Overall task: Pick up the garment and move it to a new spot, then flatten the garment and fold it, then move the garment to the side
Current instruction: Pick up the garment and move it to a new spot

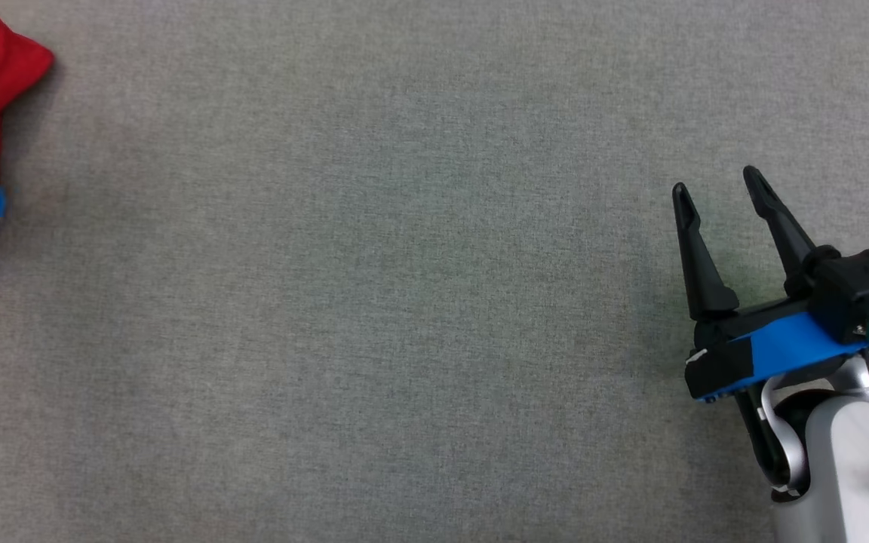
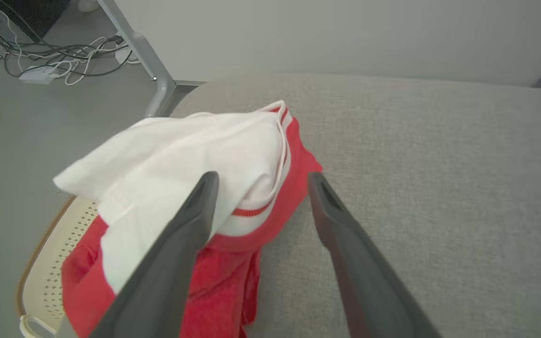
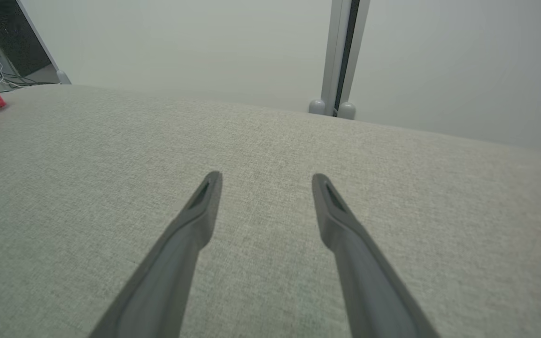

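Entry, far left: garment (image 1: 12, 60), red with a white panel and red-striped trim, lay crumpled in a heap at the left edge of the grey cloth-covered surface (image 1: 404, 302). In the left wrist view, part of it spilled past that edge over a cream perforated basket (image 2: 47, 244); whether it rested inside could not be told. Handling, as judged: light, soft and limp, sure to sag and trail when lifted, not fragile, and likely to drag rather than slide on the woven cover. Best hold, as judged: the raised ridge where the white panel met the red band, pinched as one fold. The overhanging part could catch on the basket rim. Next, left gripper (image 2: 261, 180): jaws spread wide and holding nothing, poised over the heap, one finger across the white panel and the other toward the red edge; contact with the cloth could not be told. Centre: bare grey surface, no other article on it. Far right: right gripper (image 1: 717, 181), jaws likewise parted and empty, hung over bare cover, well apart from the garment. Background, left wrist view: floor cables (image 2: 64, 61) and a table leg (image 2: 153, 70).
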### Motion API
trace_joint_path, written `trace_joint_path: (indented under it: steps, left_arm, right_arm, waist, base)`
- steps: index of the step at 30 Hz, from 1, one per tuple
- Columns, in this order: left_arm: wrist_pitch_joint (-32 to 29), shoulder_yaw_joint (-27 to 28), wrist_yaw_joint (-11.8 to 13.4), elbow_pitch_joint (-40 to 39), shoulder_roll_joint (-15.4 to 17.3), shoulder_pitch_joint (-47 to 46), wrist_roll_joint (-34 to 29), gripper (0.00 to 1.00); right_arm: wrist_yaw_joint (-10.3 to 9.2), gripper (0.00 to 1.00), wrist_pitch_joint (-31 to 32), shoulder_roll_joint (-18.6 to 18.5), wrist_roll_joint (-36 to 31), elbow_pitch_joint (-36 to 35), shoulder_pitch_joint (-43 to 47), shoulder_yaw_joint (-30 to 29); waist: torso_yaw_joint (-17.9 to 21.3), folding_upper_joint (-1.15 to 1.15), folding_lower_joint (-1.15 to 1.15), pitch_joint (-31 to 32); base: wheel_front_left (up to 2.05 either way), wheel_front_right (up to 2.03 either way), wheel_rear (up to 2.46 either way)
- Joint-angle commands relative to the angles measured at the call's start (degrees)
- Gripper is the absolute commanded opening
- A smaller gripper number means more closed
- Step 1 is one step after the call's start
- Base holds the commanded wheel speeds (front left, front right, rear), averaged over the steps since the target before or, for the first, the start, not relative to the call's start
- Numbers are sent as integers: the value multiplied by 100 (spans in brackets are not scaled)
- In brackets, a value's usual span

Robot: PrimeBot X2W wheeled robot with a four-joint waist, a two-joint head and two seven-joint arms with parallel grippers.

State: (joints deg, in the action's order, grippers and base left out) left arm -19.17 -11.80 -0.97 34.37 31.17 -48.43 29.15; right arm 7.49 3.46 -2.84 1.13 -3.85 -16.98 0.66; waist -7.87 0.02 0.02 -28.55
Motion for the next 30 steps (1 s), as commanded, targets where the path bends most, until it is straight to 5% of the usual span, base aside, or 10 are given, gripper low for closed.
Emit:
trace_joint_path:
  steps: [1, 7, 8, 10, 11, 30]
  left_arm:
    - [-16, -9, 46, 62, 67, -107, -71, 100]
    - [81, -63, 249, 631, 120, -168, -198, 100]
    - [112, -56, 259, 703, 112, -190, -190, 91]
    - [178, -71, 261, 801, 103, -236, -199, 21]
    - [228, -80, 260, 838, 96, -252, -211, 0]
    - [1105, -766, -353, 387, -121, -1082, -649, 0]
  right_arm:
    - [1, 100, -3, -25, -24, -55, -71, -6]
    - [1, 100, -63, -26, -7, -102, -127, -51]
    - [1, 100, -73, -27, 10, -85, -137, -61]
    - [1, 100, -106, -26, 36, -47, -155, -61]
    - [1, 100, -120, -25, 40, -26, -160, -59]
    - [1, 100, -791, -18, 570, 1013, 196, -243]
  waist:
    - [6, -2, -2, -55]
    - [115, -2, -2, -212]
    - [119, -2, -2, -215]
    - [124, -2, -2, -208]
    - [122, -2, -2, -195]
    - [381, -2, -2, 1309]
  base:
    - [0, 0, 0]
    - [0, 0, 0]
    - [0, 0, 0]
    - [0, 0, 0]
    - [0, 0, 0]
    - [0, 0, 0]
